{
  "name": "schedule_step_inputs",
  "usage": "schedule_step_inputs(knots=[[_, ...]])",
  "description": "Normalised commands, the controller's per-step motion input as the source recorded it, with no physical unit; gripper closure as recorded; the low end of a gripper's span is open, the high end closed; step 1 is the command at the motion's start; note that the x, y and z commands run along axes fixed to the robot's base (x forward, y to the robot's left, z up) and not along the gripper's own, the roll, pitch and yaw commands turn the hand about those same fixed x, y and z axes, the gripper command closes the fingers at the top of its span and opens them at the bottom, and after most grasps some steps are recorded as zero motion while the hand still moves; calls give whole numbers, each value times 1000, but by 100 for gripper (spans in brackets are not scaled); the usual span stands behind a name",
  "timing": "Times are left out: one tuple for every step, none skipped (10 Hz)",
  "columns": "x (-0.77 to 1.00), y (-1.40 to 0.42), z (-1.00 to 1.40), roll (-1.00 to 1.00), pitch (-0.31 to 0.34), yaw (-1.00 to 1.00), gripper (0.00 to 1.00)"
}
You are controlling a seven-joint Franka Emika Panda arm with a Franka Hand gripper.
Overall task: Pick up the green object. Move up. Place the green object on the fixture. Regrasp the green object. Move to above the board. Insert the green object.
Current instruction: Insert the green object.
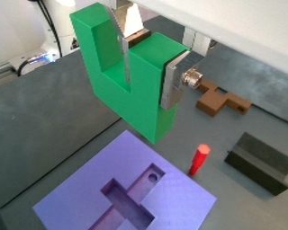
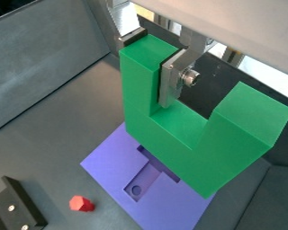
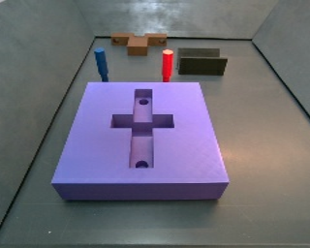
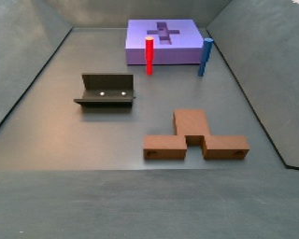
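Observation:
In both wrist views my gripper (image 1: 149, 76) (image 2: 147, 65) is shut on one prong of the bright green U-shaped object (image 1: 129, 85) (image 2: 194, 135) and holds it in the air. Below it lies the purple-blue board (image 1: 80, 193) (image 2: 111, 163) with its cross-shaped recess. The board also shows in both side views (image 3: 184, 136) (image 4: 177, 49). The dark fixture (image 1: 261, 162) (image 2: 17, 208) (image 3: 203, 62) (image 4: 106, 91) stands on the floor, apart from the board. Neither the gripper nor the green object shows in the side views.
A red peg (image 1: 200, 159) (image 3: 169, 63) (image 4: 149, 56) and a blue peg (image 3: 102, 64) (image 4: 205, 56) stand upright next to the board's edge. A brown block (image 1: 221, 101) (image 4: 196, 138) lies on the floor beyond the fixture. Grey walls enclose the floor.

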Motion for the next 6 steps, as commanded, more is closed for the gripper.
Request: schedule_step_inputs(knots=[[0, -51, -43, 0, -3, 0, 100], [0, -203, -374, -33, -67, 0, 100], [197, -337, -700, -170, -124, 0, 100], [269, -426, -766, -137, -123, 0, 100], [337, -243, -889, -80, -140, 0, 100], [440, -91, -883, -120, -107, 83, 100]])
